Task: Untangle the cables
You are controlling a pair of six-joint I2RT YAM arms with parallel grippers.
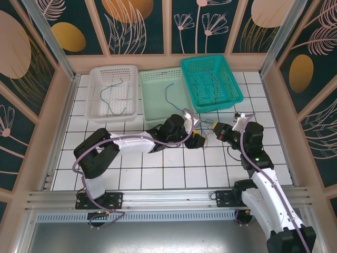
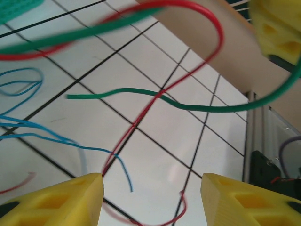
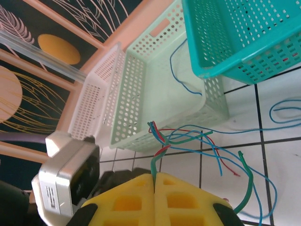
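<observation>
From above, you are looking at the cables (image 1: 209,125) bunching over the bench (image 1: 174,163) between the left claw (image 1: 198,139) and the right claw (image 1: 218,130).

At the left wrist, the claw is gaping half open and holding nothing, and the cables are running crosswise just ahead.

At the right wrist, the claw is pinching the bunch's end tight, and the loose ends are fanning away beyond it.

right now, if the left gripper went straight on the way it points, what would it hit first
Likely the thin red wire crossing just ahead of its open yellow fingers; depth is unclear.
</observation>
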